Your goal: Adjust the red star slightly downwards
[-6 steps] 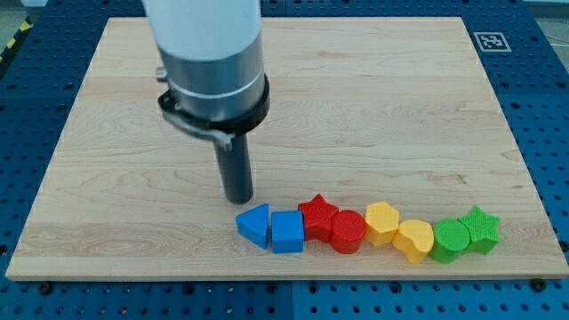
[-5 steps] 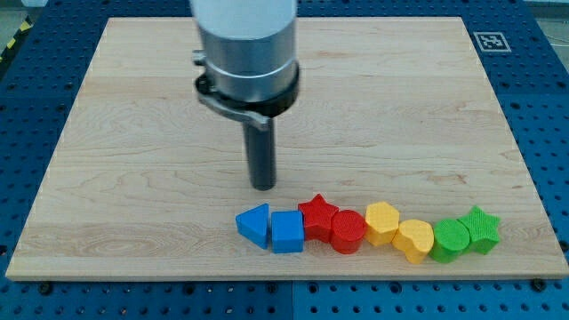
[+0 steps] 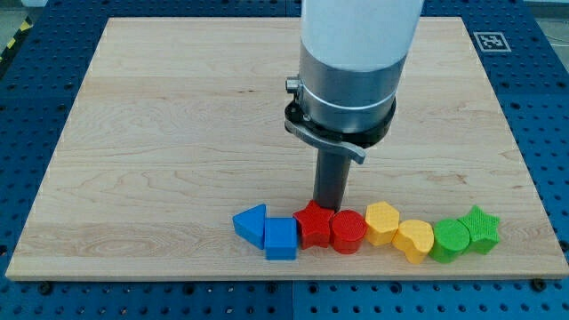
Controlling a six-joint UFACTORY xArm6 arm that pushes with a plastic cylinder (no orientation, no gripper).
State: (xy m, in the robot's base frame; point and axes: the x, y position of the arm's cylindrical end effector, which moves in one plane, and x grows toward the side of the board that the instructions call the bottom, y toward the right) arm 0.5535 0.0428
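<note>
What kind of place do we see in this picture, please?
Probably a robotics lab test bench. A wooden board lies on a blue perforated table, a printed square marker sits at the board's corner, and my tip touches the red star in a row of coloured blocks.

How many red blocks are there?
2. The red star sits in the row near the view's bottom, just below my tip. The red cylinder is right beside it, toward the view's right. None seem hidden.

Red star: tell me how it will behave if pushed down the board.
The red star looks rigid and squat, so it should slide rather than tip. My tip is at its top edge. Touching the blue cube and red cylinder, it may nudge both.
</note>
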